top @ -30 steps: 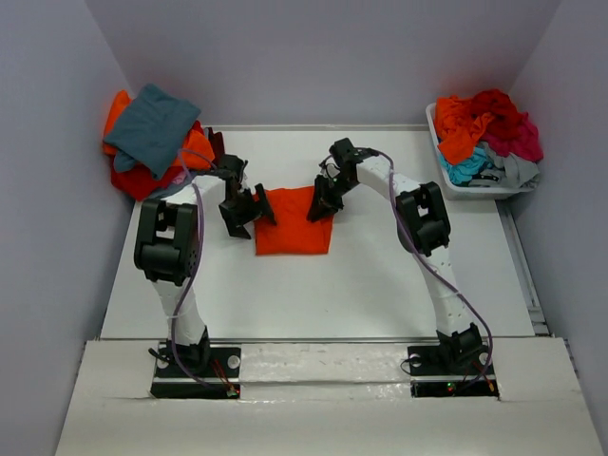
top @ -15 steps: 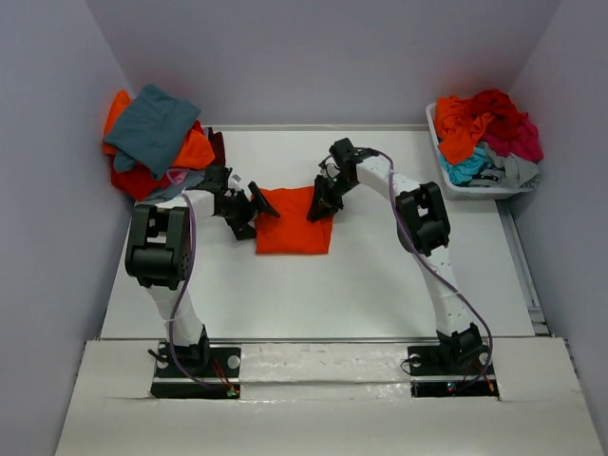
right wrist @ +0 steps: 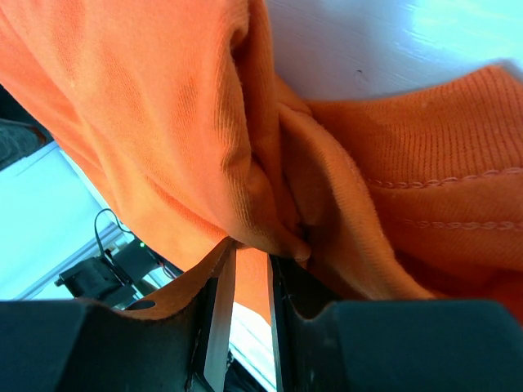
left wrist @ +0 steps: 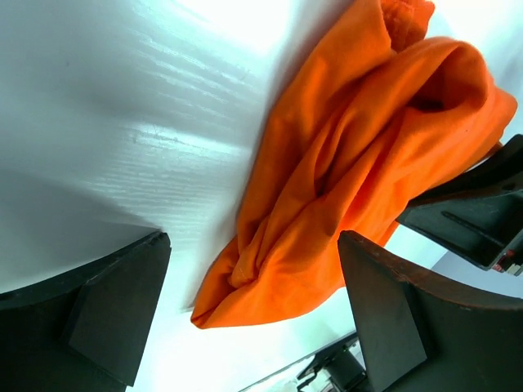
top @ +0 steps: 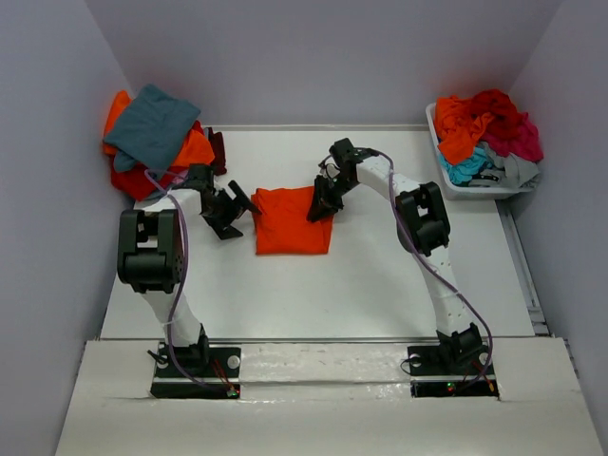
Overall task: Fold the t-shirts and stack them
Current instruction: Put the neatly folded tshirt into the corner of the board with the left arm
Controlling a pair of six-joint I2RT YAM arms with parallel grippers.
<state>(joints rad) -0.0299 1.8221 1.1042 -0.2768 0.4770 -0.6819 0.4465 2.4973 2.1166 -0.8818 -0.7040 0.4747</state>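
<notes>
**When Only One Edge Is Held: Fold Risks and Bin Contents**

While the right gripper (top: 321, 203) has its fingers (right wrist: 214, 314) pressed together on a bunched fold at the far right edge of the orange t-shirt (top: 293, 220), the left gripper (top: 228, 211) stands with its fingers (left wrist: 114, 314) spread. It is just beside the shirt's left edge and holds nothing. The shirt lies on the worktop (top: 380, 275) between the two arms, rumpled along its left side.

Risk 1: a pull by the right arm alone is likely to drag the whole shirt sideways (the cloth is soft and unanchored on the left).

Risk 2: if the left fingers close on the rumpled ridge, they may catch several layers and set a crooked fold.

Containers: one white bin (top: 475, 193) at the far right holds a loose heap of unfolded shirts (top: 484, 128) in orange, red, magenta, turquoise and grey. A stack (top: 152, 128), teal-grey on top, sits at the far left corner, in no container.
</notes>
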